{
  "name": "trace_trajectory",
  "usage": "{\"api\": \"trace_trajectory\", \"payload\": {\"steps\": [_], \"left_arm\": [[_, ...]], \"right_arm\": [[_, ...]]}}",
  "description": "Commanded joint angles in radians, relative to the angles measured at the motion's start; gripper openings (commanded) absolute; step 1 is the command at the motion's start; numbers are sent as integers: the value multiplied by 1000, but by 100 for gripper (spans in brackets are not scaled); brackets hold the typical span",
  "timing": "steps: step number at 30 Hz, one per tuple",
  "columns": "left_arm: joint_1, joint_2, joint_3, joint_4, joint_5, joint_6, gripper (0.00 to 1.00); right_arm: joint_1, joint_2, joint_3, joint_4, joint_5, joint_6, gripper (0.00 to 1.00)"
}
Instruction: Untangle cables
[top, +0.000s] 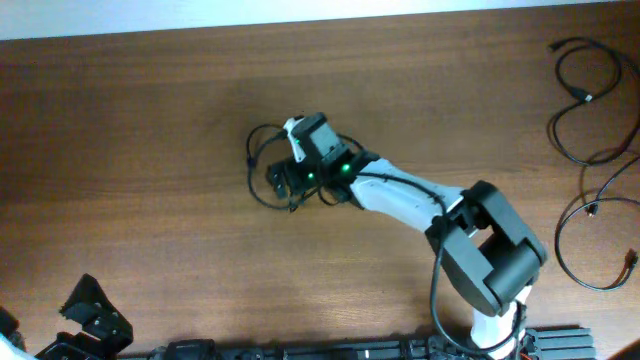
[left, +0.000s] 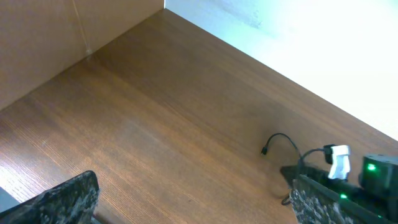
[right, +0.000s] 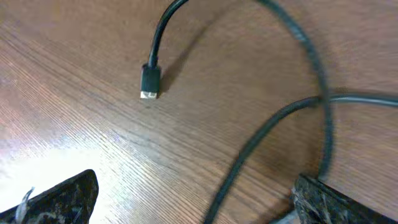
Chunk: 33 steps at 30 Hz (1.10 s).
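A thin black cable (top: 262, 165) lies in loose loops at the table's middle. My right gripper (top: 292, 180) is down over it, open. In the right wrist view a strand of the cable (right: 249, 158) runs between the open fingers (right: 199, 196), crossed by another strand, and its small plug end (right: 149, 84) lies ahead on the wood. Two more black cables (top: 585, 95) (top: 590, 235) lie in loops at the far right. My left gripper (top: 90, 320) is open and empty at the front left; its view (left: 196, 199) shows the cable's plug end (left: 265, 150) in the distance.
The wooden table (top: 150, 150) spans the view, with a pale wall strip along its back edge (top: 300, 15). The right arm's white and black links (top: 480, 240) reach from the front right toward the middle. A brown panel (left: 62, 31) stands at the table's far side in the left wrist view.
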Motion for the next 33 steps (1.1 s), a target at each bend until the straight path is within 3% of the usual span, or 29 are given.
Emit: {"api": "trace_trajectory", "payload": {"steps": [1, 6, 18, 26, 30, 33], "left_arm": [[4, -10, 0, 0, -14, 2, 99], [4, -56, 0, 0, -14, 2, 99], [4, -393, 0, 0, -14, 2, 99], [4, -482, 2, 0, -14, 2, 99], [3, -486, 2, 0, -14, 2, 99], [3, -486, 2, 0, -14, 2, 99]], "right_arm": [[12, 37, 16, 9, 126, 10, 99], [9, 62, 16, 6, 219, -32, 98], [9, 106, 16, 36, 219, -31, 99], [9, 142, 16, 50, 280, -31, 99], [9, 163, 16, 82, 270, -27, 69], [9, 167, 16, 97, 270, -20, 67]]}}
